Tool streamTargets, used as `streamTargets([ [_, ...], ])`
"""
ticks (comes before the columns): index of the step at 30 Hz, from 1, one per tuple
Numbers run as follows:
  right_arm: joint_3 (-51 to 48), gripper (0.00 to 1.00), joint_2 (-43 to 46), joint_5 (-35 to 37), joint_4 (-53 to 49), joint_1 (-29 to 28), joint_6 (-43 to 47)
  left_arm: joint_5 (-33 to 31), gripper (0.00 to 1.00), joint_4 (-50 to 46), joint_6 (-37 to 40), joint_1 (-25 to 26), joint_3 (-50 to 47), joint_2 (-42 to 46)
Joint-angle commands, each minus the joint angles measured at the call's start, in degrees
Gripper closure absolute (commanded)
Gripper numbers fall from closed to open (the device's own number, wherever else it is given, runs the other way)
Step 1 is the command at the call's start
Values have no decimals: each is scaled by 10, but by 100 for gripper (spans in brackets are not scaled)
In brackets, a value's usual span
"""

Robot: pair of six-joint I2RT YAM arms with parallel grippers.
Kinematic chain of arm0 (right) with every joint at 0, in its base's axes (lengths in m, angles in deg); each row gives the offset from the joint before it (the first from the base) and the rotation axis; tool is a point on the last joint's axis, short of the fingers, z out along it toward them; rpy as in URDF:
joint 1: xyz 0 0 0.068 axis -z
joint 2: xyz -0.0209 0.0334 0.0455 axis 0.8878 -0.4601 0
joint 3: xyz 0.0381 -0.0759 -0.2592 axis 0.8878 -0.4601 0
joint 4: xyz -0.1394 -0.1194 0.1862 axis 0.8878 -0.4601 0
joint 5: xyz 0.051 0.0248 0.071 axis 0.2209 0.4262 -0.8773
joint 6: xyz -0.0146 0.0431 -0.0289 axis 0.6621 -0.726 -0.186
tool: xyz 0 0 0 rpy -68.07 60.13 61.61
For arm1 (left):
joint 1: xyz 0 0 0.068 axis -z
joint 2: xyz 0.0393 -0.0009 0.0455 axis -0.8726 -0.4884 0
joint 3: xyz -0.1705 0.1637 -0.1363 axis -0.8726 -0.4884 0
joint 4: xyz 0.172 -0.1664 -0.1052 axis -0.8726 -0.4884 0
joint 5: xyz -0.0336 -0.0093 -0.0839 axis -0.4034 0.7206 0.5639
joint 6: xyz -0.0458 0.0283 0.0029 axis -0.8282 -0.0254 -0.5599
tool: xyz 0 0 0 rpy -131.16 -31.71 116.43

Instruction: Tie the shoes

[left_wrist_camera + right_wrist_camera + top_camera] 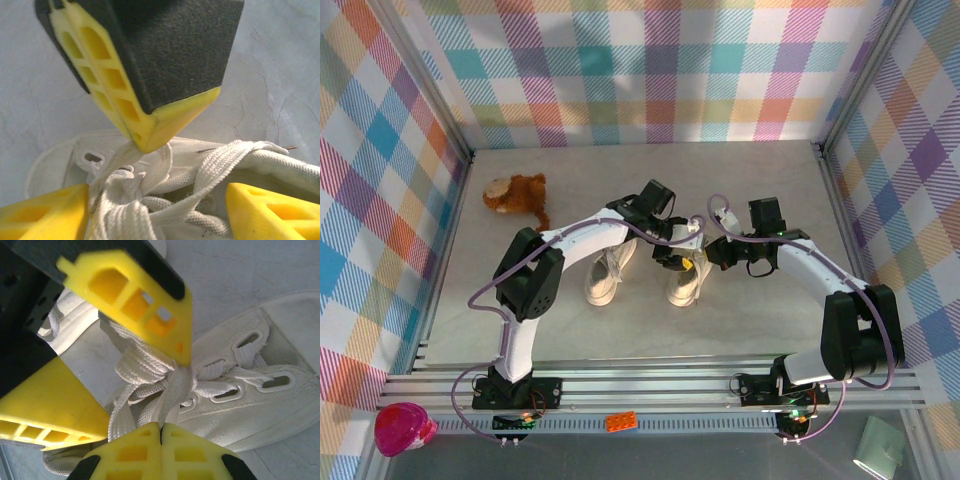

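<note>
Pair of cream canvas low-top sneakers (603, 282) side by side at centre frame.
Right fingers (145, 440) together, pinching a flat white lace (172, 390) of the right-hand sneaker (682, 290); left fingers (270, 210) apart, flanking that lace bundle.

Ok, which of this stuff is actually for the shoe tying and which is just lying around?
For the job: shoe under the grippers, second shoe beside it, white laces, right gripper shut on a lace, left gripper open.
Lying about: brown plush toy, orange brick, pink object.
</note>
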Motion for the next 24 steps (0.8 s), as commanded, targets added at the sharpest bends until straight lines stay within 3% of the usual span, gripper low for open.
streamTargets([
  [1, 0, 100, 5, -19, -9, 3, 15, 2, 32, -9, 21, 10, 17, -13],
  [8, -1, 100, 5, -18, -11, 3, 17, -2, 49, -4, 6, 10, 18, -13],
  [18, -9, 100, 15, -15, 0, 3, 24, 9, 65, -5, -17, -2, 16, -3],
  [24, -10, 100, 15, -12, -3, 3, 29, 22, 68, 4, -34, -12, 14, 1],
])
